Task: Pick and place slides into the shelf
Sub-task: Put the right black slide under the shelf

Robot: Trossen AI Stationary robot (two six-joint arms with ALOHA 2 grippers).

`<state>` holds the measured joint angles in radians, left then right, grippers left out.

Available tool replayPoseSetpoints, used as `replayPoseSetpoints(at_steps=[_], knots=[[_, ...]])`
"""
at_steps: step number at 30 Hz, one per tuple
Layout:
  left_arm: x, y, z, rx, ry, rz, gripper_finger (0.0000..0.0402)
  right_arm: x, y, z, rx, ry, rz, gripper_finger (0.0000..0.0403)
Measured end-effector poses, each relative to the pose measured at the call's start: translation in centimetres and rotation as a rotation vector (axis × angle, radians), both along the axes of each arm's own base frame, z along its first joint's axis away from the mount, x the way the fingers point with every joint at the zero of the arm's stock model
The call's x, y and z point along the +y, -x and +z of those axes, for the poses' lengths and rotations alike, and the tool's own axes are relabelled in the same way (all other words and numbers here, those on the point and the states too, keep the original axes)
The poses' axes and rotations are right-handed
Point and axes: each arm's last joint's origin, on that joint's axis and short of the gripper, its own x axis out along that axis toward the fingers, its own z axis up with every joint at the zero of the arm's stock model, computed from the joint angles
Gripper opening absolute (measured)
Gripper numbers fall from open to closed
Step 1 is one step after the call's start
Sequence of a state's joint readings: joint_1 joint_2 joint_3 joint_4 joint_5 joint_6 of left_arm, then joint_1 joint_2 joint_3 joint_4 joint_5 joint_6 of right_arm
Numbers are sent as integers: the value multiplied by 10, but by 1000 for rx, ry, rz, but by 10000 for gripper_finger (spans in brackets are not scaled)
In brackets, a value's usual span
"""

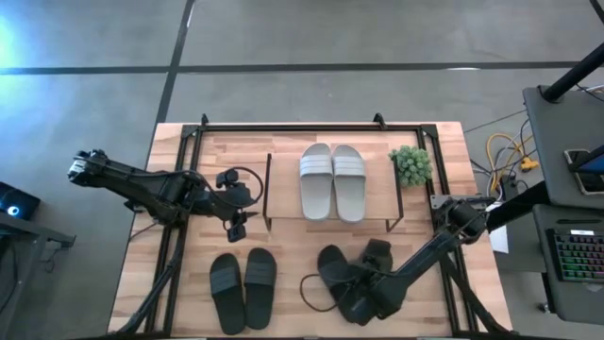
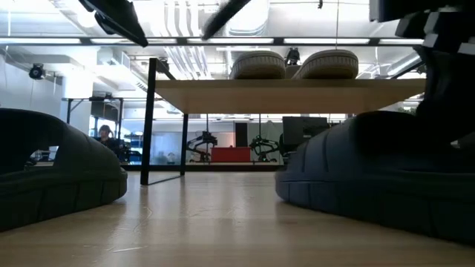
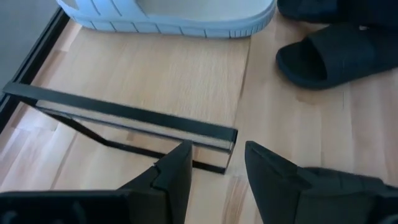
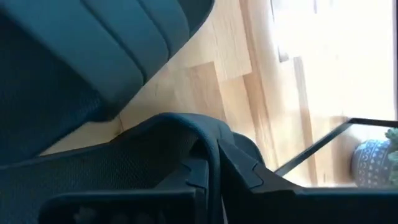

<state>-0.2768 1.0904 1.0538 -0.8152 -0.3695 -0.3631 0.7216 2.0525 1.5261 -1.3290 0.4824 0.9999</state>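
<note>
While soft and light, black slide (image 1: 354, 283) pinched at pliant strap by right gripper (image 1: 370, 283); left gripper (image 1: 238, 225) spread beside shelf (image 1: 283, 161).

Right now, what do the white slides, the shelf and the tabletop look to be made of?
White slides: likely moulded foam or rubber, matte, judging by the ribbed straps and grooved sole edge.
Shelf: pale wood board with visible grain, on thin black frames, probably metal.
Tabletop: jointed light wood planks, satin finish.
</note>
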Motion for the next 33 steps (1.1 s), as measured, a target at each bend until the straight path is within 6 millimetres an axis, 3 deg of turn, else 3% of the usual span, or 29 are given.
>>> replayPoseSetpoints(at_steps=[11,20,33], knots=[[0,1,-1,9,-2,0,135,0,1,23,36,119,101,13],[0,1,-1,7,-12,6,135,-4,2,24,9,150,51,19],[0,1,-3,14,-18,9,135,-3,3,12,79,149,32,169]])
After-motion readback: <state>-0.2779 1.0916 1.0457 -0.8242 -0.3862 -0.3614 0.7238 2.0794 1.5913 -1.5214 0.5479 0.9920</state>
